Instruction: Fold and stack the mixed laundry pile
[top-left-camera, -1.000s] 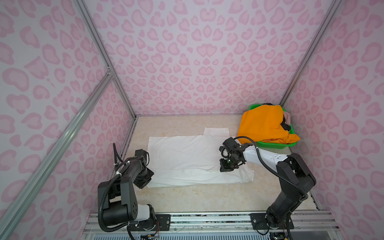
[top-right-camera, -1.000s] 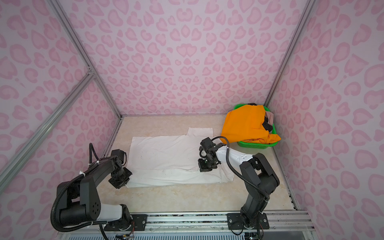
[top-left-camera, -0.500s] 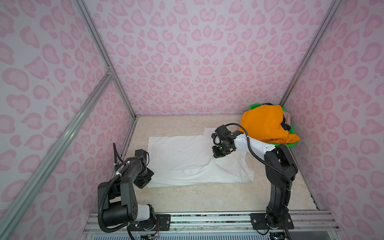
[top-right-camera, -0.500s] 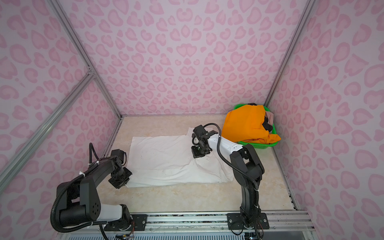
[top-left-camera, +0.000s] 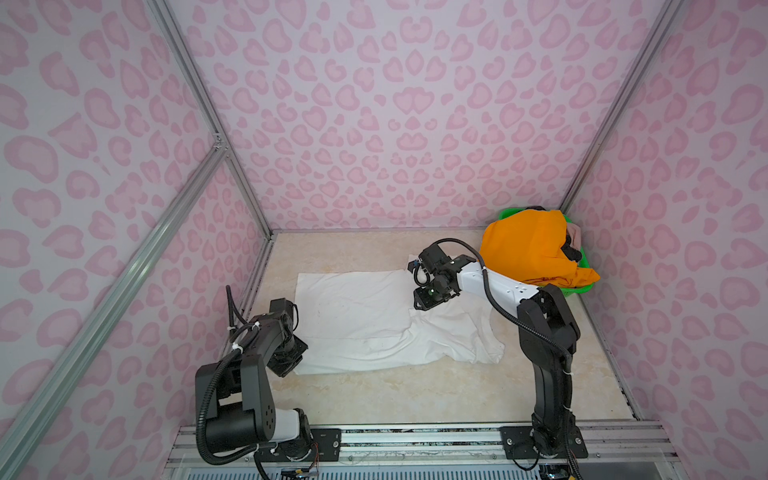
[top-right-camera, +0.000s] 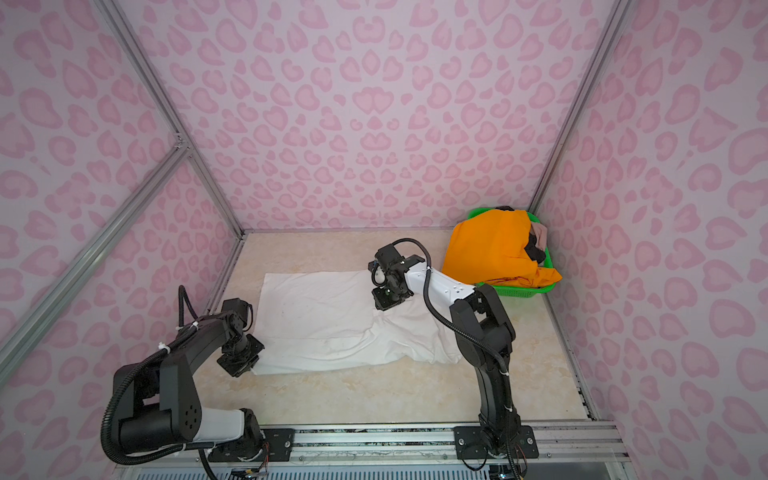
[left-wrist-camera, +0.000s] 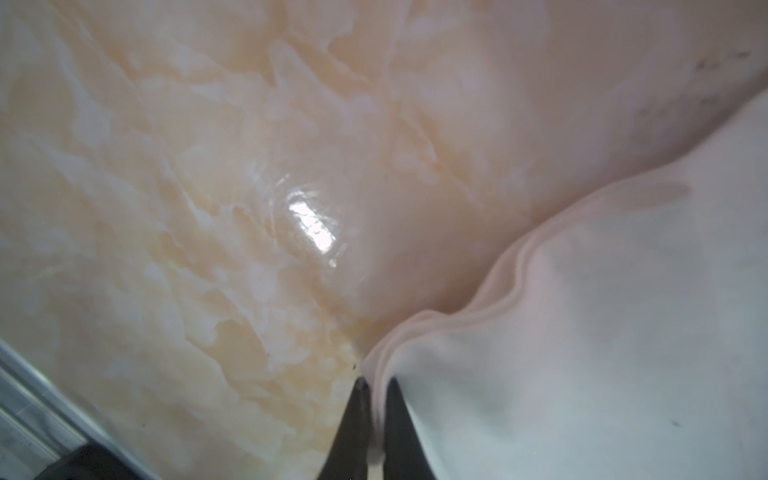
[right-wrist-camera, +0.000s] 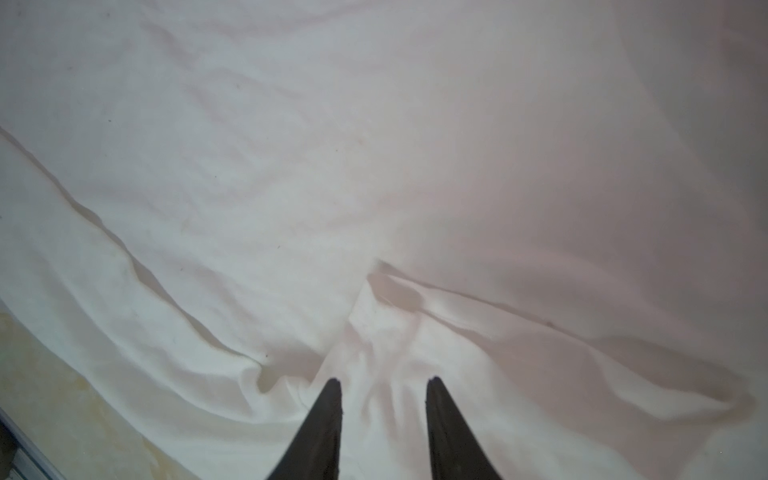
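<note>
Shirt-fold step: white T-shirt (top-left-camera: 357, 316) flat on bench (top-left-camera: 415, 395), orange shorts (top-left-camera: 528, 249) in green basket (top-left-camera: 579, 289); left fingers (left-wrist-camera: 356, 415) pinched on corner hem; right fingers (right-wrist-camera: 326, 415) parted, empty, over cloth. Next: right needs edge grasp.

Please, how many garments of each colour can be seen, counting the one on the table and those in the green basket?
White T-shirt: 1
Orange garment: 1
Black piece: 1
Beige-pink piece: 1
Total: 4 visible; the Orange garment may hide more.
</note>
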